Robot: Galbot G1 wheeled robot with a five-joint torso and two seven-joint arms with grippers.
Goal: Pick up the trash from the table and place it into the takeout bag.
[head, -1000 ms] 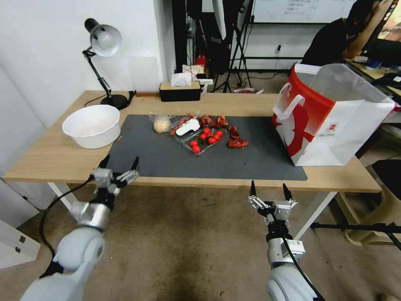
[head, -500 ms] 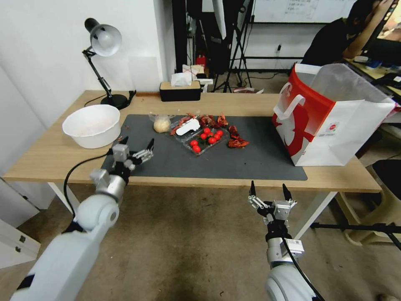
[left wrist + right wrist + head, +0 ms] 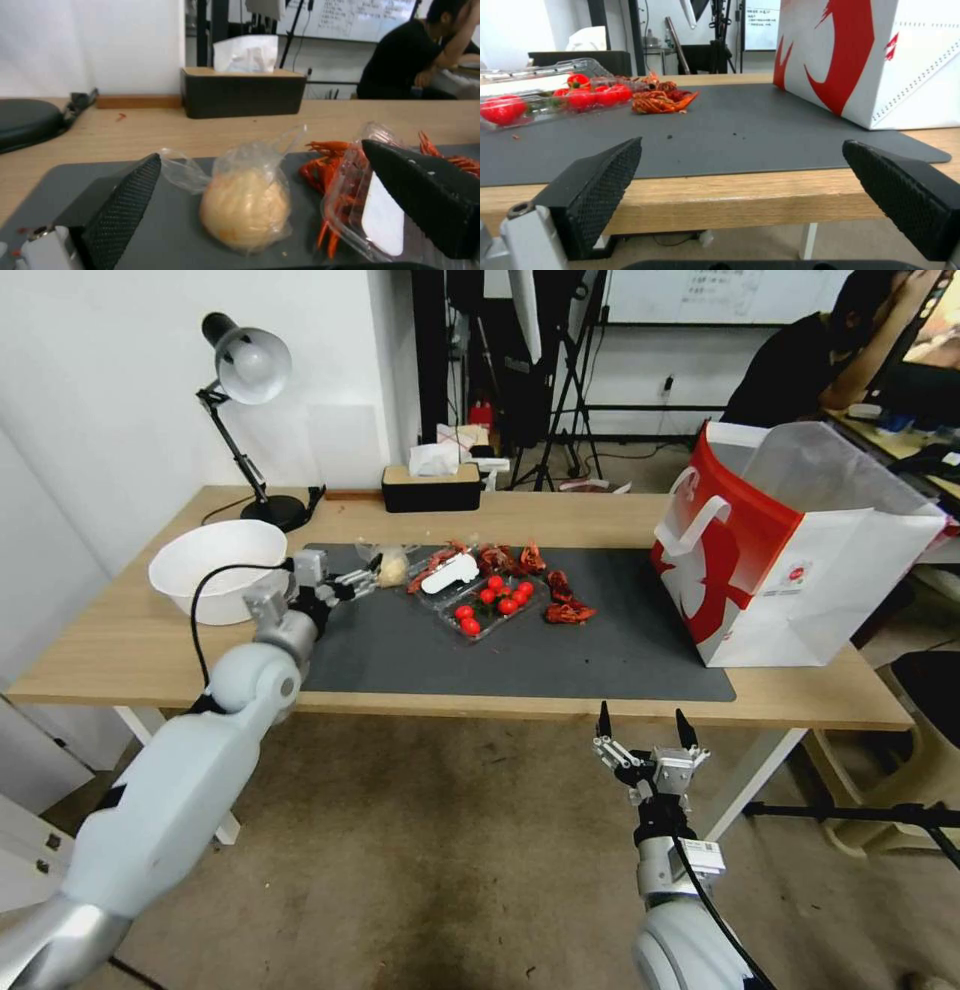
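One item is lined up: left gripper (image 3: pixel 260 187), jaws spread, is still short of the bun (image 3: pixel 245 213); reaching it comes next.

A black desk lamp (image 3: pixel 245 370) stands at the far left corner, with its round base (image 3: pixel 25 122) flat on the wood. Next to it is a big white bowl (image 3: pixel 215 568). A black tissue box (image 3: pixel 432 488) with a wood top sits at the back edge, and a white tissue (image 3: pixel 246 53) sticks up out of it. A small wood block (image 3: pixel 138 101) lies just beside the box.
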